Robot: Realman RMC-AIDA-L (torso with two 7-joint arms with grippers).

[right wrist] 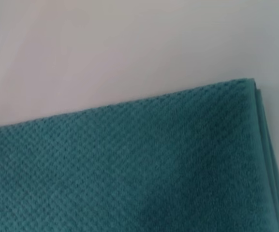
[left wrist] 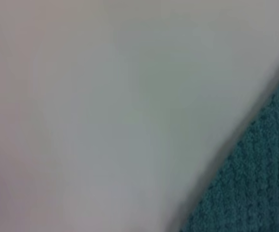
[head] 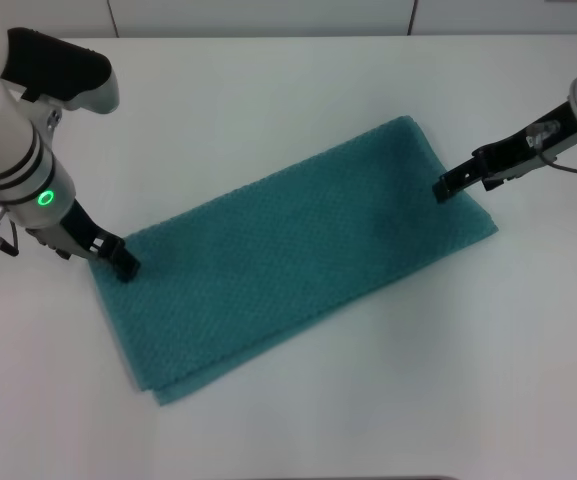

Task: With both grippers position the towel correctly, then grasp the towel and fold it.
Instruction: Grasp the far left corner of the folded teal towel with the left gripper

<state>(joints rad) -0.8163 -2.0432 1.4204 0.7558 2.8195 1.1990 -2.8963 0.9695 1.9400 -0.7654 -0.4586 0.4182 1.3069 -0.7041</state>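
Black jaws, left: the left gripper (head: 124, 263) sits low at the towel's near-left short edge, tips touching or just over the cloth; whether the jaws are spread or pinching I cannot tell.
Black jaws, right: the right gripper (head: 446, 187) rests at the far-right end, on or just above the upper layer; its jaws' state also cannot be told.
Towel position: the towel (head: 298, 255) lies flat on the white table (head: 268, 90), slanted, one end toward each arm.
Layers: stacked edges show at the corner in the right wrist view (right wrist: 262, 111), so it is doubled.
Handling, judged: soft, limp and light; it will sag and drag rather than hold shape; the waffle terry should grip well, not slip.
Where to hold, judged: pinch the corners or short edges through all layers, or the layers may part.
Hidden: neither wrist view shows its own fingers; the left wrist view gives only a blurred strip of towel (left wrist: 255, 183) beside bare table.
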